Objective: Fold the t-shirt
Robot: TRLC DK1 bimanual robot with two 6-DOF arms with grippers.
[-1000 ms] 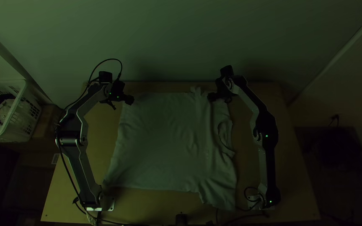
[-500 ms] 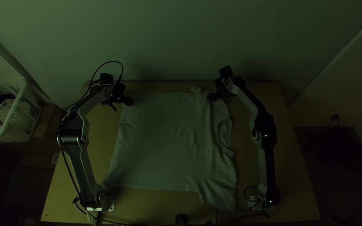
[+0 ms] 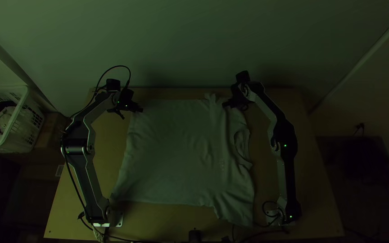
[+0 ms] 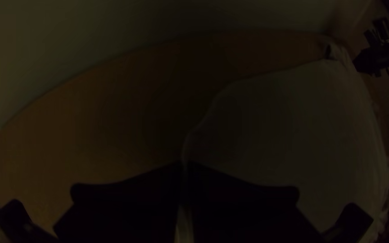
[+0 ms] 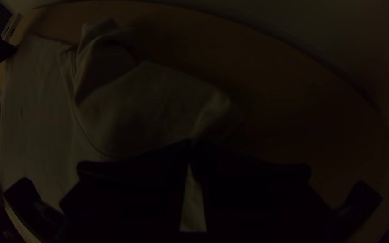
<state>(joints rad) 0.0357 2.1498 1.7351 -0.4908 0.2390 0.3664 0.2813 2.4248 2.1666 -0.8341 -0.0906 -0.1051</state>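
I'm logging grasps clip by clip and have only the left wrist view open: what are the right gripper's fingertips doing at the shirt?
Observer: In the right wrist view, the right gripper has its fingertips together at the far sleeve of the t-shirt, seemingly pinching cloth.
Operator: Which way round does the t-shirt lie?
Observer: By the top view, its neck opening is on the side toward the right arm.
Operator: Is it folded on the side nearer the arms' bases?
Observer: No, the near sleeve lies creased but spread toward the near edge of the table.
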